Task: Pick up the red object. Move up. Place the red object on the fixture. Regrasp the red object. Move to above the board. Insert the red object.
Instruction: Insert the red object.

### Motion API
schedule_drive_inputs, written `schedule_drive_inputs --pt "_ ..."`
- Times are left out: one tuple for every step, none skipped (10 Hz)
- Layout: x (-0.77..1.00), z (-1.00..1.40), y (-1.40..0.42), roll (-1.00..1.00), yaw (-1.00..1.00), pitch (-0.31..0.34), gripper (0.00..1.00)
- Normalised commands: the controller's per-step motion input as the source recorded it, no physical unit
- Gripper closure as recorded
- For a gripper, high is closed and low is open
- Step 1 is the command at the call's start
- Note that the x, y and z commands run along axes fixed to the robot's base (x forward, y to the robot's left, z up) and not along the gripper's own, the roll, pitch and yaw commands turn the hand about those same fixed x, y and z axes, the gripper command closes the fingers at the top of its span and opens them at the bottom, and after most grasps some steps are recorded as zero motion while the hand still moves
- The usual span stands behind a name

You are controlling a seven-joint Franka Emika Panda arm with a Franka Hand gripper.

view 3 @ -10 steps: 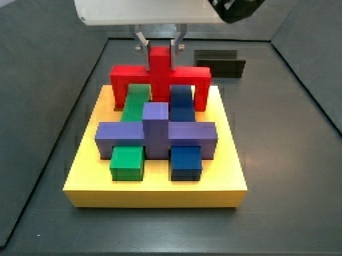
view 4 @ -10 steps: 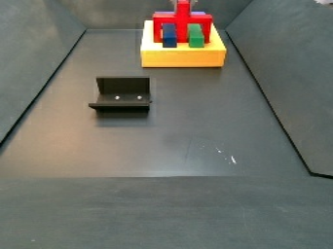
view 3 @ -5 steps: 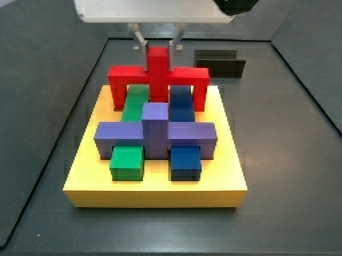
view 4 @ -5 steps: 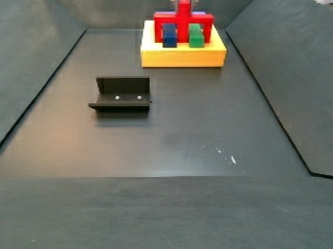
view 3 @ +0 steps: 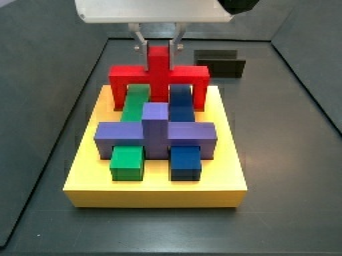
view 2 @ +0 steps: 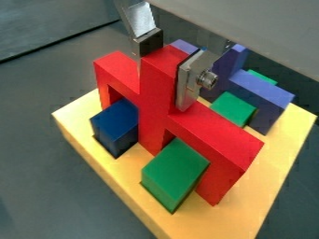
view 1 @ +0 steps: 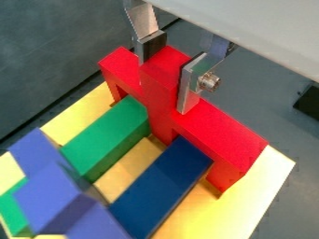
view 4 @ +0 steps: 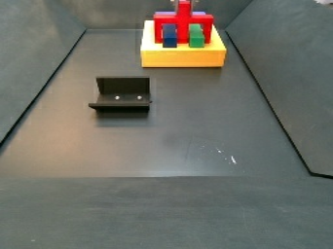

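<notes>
Gripping the upright post of the red cross-shaped block (view 1: 174, 112), the end effector (view 1: 169, 58) is hanging directly over the yellow square board (view 3: 156, 184), its flat silver fingers (view 1: 195, 82) closed against opposite faces of that post in both wrist views (view 2: 165, 63). The red block's horizontal bar is standing on two legs that are reaching down to the board at its far end, as a side view is showing (view 3: 160, 78), and the bar is spanning a green rectangular block (view 1: 106, 140) and a blue rectangular block (view 1: 169, 182) lying side by side beneath it. Whether the legs are fully seated cannot be told. Nearer the front of the board a purple cross-shaped block (view 3: 156, 128) is sitting flat, with the near ends of the same green and blue blocks sticking out just in front of it. On the dark grey bench (view 4: 169, 136), well apart from the board, the dark L-shaped fixture (view 4: 121, 94) is standing alone.
</notes>
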Motion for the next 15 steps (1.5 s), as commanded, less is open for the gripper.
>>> schedule_drive_inputs --pt "0.08 -0.50 0.05 0.00 0.06 0.049 1.00" --pt "0.04 -0.34 0.00 -0.13 0.00 0.030 1.00" --pt "0.00 -0.09 -0.14 -0.28 0.00 0.000 1.00" --pt "0.00 0.00 -0.17 -0.41 -0.04 -0.024 1.00" --pt "0.00 -0.03 -0.20 -0.43 -0.07 -0.069 1.00" --pt "0.00 -0.04 -0.18 -0.42 -0.05 -0.079 1.00" --pt "0.00 -0.05 -0.02 -0.36 0.00 -0.070 1.00" --pt "0.00 -0.16 0.00 -0.17 0.00 0.000 1.00" --pt "0.08 -0.22 0.05 -0.10 0.00 0.013 1.00" --pt "0.08 -0.23 0.12 -0.10 0.00 0.026 1.00" --pt "0.08 -0.26 0.19 -0.08 0.00 0.044 1.00" --pt "0.00 -0.24 0.29 -0.10 0.00 0.004 1.00" --pt "-0.06 -0.21 0.12 -0.08 0.05 0.000 1.00" --pt "-0.15 -0.20 0.00 0.00 0.04 -0.024 1.00" --pt "-0.10 -0.30 -0.17 0.00 0.01 -0.033 1.00"
